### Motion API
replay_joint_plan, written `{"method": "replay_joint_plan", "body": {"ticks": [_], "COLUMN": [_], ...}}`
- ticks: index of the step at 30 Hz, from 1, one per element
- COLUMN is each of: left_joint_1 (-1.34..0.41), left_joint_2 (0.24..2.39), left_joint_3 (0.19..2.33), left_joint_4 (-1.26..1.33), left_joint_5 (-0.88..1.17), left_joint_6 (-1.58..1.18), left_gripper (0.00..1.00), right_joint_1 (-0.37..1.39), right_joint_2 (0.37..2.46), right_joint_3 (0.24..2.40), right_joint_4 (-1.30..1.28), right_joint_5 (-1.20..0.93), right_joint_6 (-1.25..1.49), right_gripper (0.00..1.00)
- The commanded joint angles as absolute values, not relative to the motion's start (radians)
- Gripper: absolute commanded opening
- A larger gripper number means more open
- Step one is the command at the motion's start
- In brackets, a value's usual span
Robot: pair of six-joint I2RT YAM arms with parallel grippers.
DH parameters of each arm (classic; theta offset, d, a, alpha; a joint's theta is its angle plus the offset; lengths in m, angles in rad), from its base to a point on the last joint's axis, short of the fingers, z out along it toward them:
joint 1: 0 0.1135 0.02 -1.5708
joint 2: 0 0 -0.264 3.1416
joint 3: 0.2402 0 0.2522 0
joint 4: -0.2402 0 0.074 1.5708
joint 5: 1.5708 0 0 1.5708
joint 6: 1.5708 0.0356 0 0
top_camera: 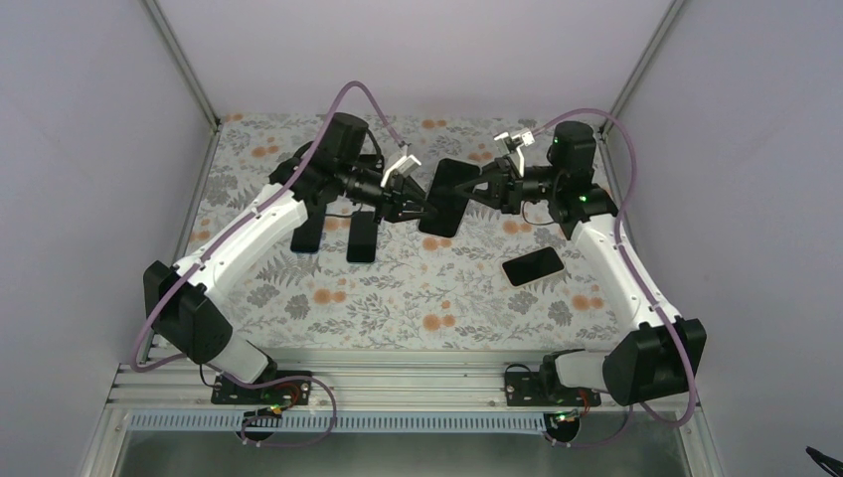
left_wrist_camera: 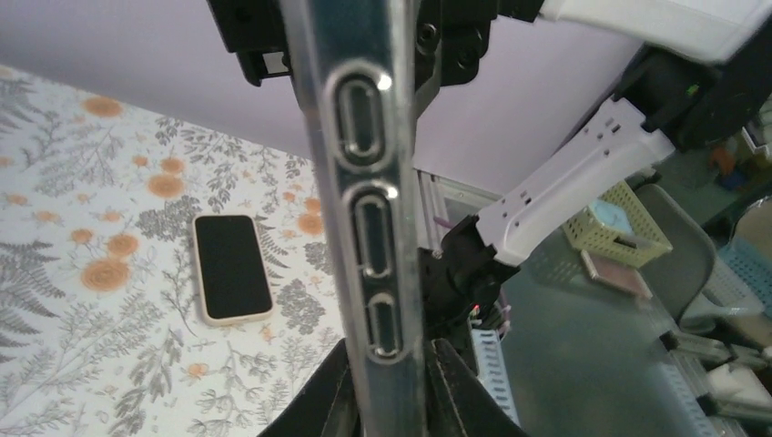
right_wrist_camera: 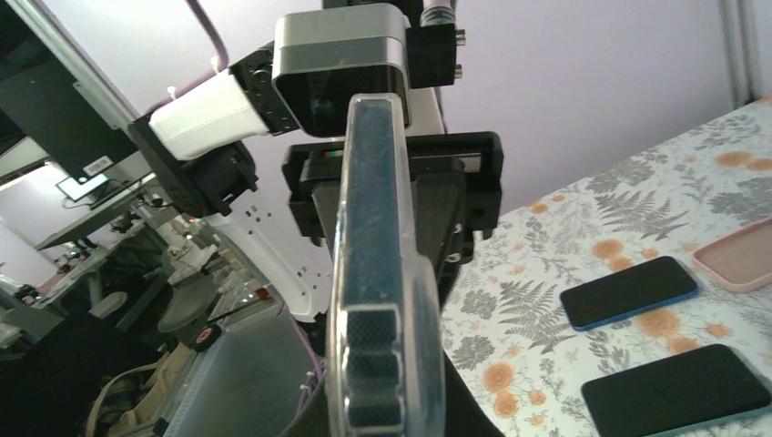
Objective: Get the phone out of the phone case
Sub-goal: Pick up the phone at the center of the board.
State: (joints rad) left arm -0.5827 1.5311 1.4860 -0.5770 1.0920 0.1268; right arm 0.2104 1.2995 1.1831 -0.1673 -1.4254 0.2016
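A black phone in a clear case (top_camera: 447,196) hangs in the air between both arms, above the back middle of the table. My left gripper (top_camera: 413,206) is shut on its left edge and my right gripper (top_camera: 487,189) is shut on its right edge. In the left wrist view the case's edge with its button cut-outs (left_wrist_camera: 369,228) runs up from between my left gripper's (left_wrist_camera: 391,405) black fingers. In the right wrist view the clear case's edge (right_wrist_camera: 382,300) fills the centre, clamped in my right gripper (right_wrist_camera: 382,421). The phone sits inside the case.
A phone in a beige case (top_camera: 533,265) lies screen up on the floral table, right of centre; it also shows in the left wrist view (left_wrist_camera: 232,267). Two dark phones (top_camera: 308,231) (top_camera: 363,236) lie under the left arm. A pink case (right_wrist_camera: 742,255) lies beside them.
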Motion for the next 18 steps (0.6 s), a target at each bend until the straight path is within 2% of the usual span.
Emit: {"method": "replay_joint_plan", "body": {"ticks": [1, 3, 5, 8, 10, 13, 18], "left_joint_1": [-0.583, -0.583, -0.582, -0.574, -0.567, -0.566, -0.552], "left_joint_2": [1.513, 1.513, 1.512, 1.507, 1.504, 1.506, 1.500], "left_joint_3": [1.488, 1.493, 1.495, 1.491, 1.490, 1.505, 1.513], "left_joint_4": [-0.538, -0.537, -0.529, -0.502, -0.485, -0.477, -0.441], "left_joint_5": [1.098, 1.090, 1.081, 1.076, 1.071, 1.068, 1.060], "left_joint_6": [0.115, 0.113, 0.104, 0.076, 0.058, 0.039, -0.014], "left_gripper": [0.10, 0.03, 0.02, 0.02, 0.02, 0.02, 0.02], "right_joint_1": [0.219, 0.219, 0.219, 0.220, 0.219, 0.221, 0.237], "right_joint_2": [1.279, 1.281, 1.279, 1.276, 1.278, 1.282, 1.288], "right_joint_3": [1.222, 1.225, 1.227, 1.211, 1.192, 1.162, 1.131], "right_joint_4": [-0.172, -0.169, -0.165, -0.125, -0.092, -0.046, 0.033], "right_joint_5": [-1.407, -1.376, -1.343, -1.303, -1.292, -1.274, -1.269], "right_joint_6": [0.173, 0.184, 0.196, 0.253, 0.289, 0.337, 0.397], "right_gripper": [0.04, 0.04, 0.11, 0.35, 0.44, 0.47, 0.45]}}
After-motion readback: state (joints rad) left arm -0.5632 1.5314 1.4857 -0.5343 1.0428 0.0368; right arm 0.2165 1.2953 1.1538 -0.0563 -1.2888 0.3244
